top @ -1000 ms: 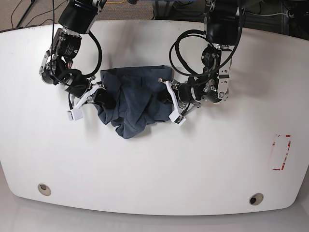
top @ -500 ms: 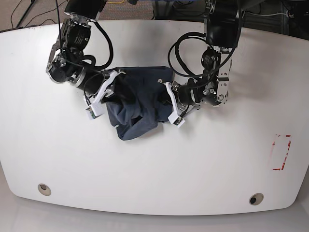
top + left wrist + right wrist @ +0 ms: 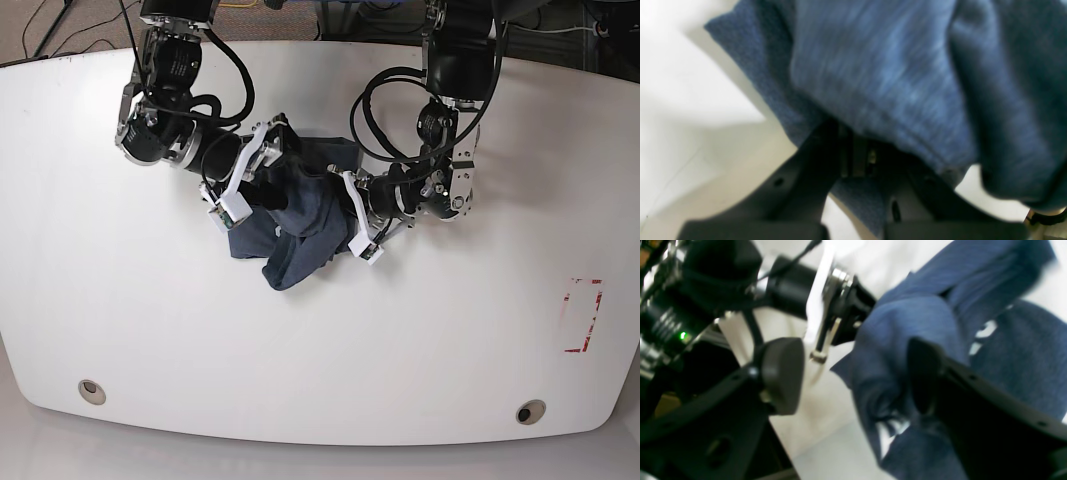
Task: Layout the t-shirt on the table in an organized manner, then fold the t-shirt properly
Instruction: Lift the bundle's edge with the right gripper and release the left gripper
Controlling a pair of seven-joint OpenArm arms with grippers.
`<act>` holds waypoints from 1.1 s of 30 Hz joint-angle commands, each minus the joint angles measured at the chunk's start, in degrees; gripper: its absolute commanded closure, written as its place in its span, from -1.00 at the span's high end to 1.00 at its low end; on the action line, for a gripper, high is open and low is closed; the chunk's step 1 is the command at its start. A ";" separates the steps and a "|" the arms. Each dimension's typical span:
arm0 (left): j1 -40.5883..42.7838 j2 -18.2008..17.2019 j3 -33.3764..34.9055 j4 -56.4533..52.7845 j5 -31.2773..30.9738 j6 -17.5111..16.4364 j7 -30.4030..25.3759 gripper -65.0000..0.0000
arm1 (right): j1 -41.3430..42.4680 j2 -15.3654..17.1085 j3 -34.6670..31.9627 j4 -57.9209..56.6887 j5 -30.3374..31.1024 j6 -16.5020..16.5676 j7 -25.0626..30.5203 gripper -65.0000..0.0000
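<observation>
White table [image 3: 420, 340], bunched t-shirt [image 3: 300, 225] mid-rear

Bare table [image 3: 330, 350] around bunched t-shirt [image 3: 300, 225]

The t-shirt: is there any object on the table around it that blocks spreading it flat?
Nothing visible does. The t-shirt lies bunched between the right gripper and the left gripper; the table around it shows only white surface.

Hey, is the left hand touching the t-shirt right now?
Touching. In the left wrist view, the left hand is shut on a fold of the blue t-shirt, with the fabric draped directly over its fingers.
</observation>
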 commanded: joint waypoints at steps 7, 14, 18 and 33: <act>0.14 -0.20 0.04 -0.33 4.77 1.17 3.90 -1.00 | 0.92 2.77 2.06 2.45 1.45 0.38 1.50 0.36; 0.05 -0.12 -0.14 0.03 4.68 1.09 3.90 -1.00 | 2.06 2.94 5.49 -2.82 1.45 0.38 3.87 0.27; 0.05 -0.03 -2.16 1.70 4.68 1.00 3.64 -1.00 | 3.03 3.03 5.49 -7.22 1.45 0.43 4.84 0.26; 0.05 -2.05 -3.57 4.77 -4.46 1.35 2.58 -0.62 | 3.38 0.48 -1.90 -7.48 1.80 0.38 4.93 0.26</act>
